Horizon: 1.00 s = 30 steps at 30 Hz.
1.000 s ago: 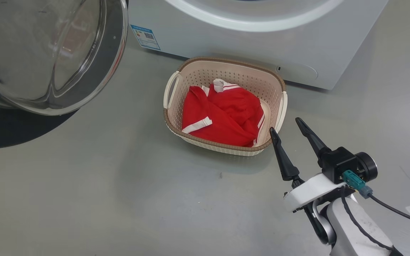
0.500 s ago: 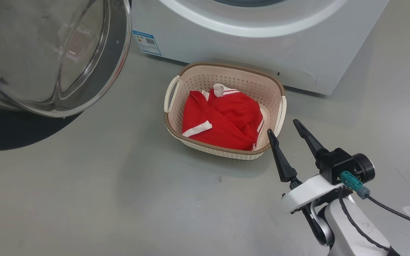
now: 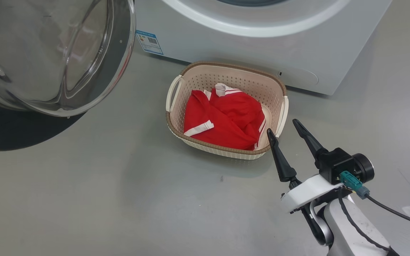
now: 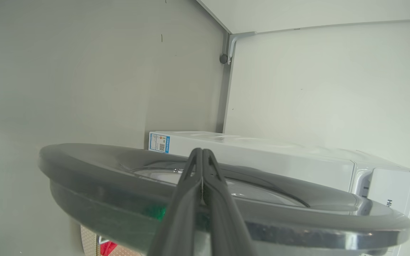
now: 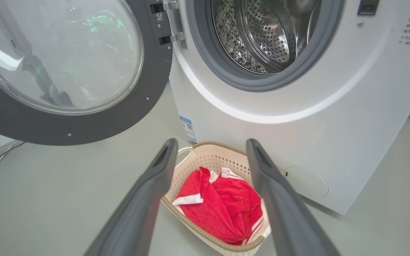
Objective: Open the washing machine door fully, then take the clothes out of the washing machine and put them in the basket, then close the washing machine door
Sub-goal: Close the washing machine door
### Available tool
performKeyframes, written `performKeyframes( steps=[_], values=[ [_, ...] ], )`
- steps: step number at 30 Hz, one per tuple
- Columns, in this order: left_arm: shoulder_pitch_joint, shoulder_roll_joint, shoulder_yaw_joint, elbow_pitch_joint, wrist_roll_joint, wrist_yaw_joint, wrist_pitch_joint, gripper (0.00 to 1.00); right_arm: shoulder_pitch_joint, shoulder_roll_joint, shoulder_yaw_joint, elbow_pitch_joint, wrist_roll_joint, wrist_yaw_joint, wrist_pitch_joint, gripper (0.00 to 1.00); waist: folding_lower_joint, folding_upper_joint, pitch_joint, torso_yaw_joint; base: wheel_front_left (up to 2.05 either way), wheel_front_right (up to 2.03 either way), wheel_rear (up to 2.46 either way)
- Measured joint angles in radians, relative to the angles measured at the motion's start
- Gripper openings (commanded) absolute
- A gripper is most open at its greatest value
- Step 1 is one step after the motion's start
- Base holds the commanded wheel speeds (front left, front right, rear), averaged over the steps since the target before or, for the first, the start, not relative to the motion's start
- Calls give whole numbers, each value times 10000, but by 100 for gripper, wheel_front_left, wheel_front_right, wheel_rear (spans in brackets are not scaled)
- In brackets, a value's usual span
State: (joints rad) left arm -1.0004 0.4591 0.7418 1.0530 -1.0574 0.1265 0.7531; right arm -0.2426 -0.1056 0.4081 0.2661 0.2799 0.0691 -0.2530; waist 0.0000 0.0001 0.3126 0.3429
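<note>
At left, washing machine door [image 3: 48, 57] swung open; left gripper [image 4: 202, 156] fingers pressed together, lying across its dark rim. Centre: basket [image 3: 226, 65] on floor [image 3: 119, 195] just before washing machine [image 3: 262, 49], red clothes [image 3: 226, 121] inside. Then right gripper [image 3: 282, 126], spread and empty, beside basket's near right corner.

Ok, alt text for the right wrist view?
Red, white-trimmed clothes lie in a cream perforated plastic basket, framed by the right gripper's open dark fingers. Behind, the white washing machine's round black-rimmed glass door stands open, baring its steel drum.
</note>
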Motion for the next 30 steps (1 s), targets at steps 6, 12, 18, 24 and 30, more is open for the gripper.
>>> performKeyframes(
  steps=[6, 12, 18, 24, 30],
  values=[
    [0, -33, -316, 59, 10, -226, 543, 0, 0, 29, -36, -4, 0, 0, 0, 100, 0, 0, -7, 27, 0, 0, 0],
    [0, -270, -466, 96, 29, -633, 1149, 0, -1, 44, -109, -4, 2, 0, 0, 100, 0, 0, -95, 60, 0, 0, 0],
    [20, -539, -696, 232, 29, -966, 1802, 0, 1, 100, -127, 8, 6, 0, 0, 100, 0, 0, -285, 104, 0, 0, 0],
    [134, -585, -619, 332, -284, -1227, 2418, 0, 7, 123, -140, 19, 23, 0, 0, 100, 0, 0, -480, 128, 0, 0, 0],
    [190, -777, -625, 349, -428, -1513, 3129, 0, 58, 148, -157, 25, 36, 0, 0, 100, 0, 0, -645, 169, 0, 0, 0]
  ],
)
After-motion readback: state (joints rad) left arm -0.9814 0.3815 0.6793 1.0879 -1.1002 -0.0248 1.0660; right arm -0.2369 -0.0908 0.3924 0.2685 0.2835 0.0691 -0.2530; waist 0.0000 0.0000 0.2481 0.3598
